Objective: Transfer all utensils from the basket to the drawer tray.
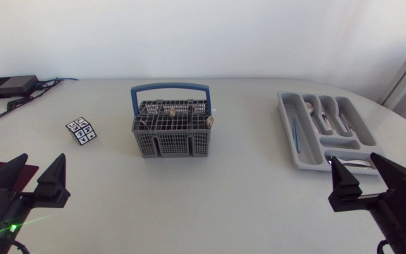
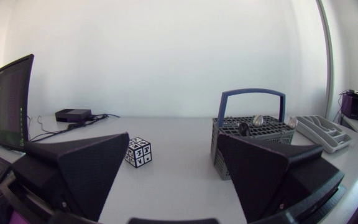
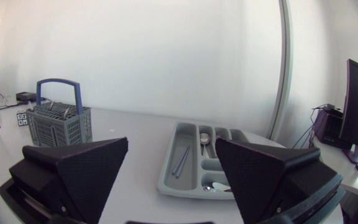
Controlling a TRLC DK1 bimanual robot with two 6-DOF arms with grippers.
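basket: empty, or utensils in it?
Not empty. Utensils stick up out of the top of the basket, seen in the head and left wrist views. How many: cannot tell.

The left end effector (image 1: 41, 162) and right end effector (image 1: 356, 161) have matte black, broad, wedge-shaped fingers.

Drawer tray (image 3: 168, 171) holding utensils (image 3: 180, 160), basket (image 3: 58, 127) apart
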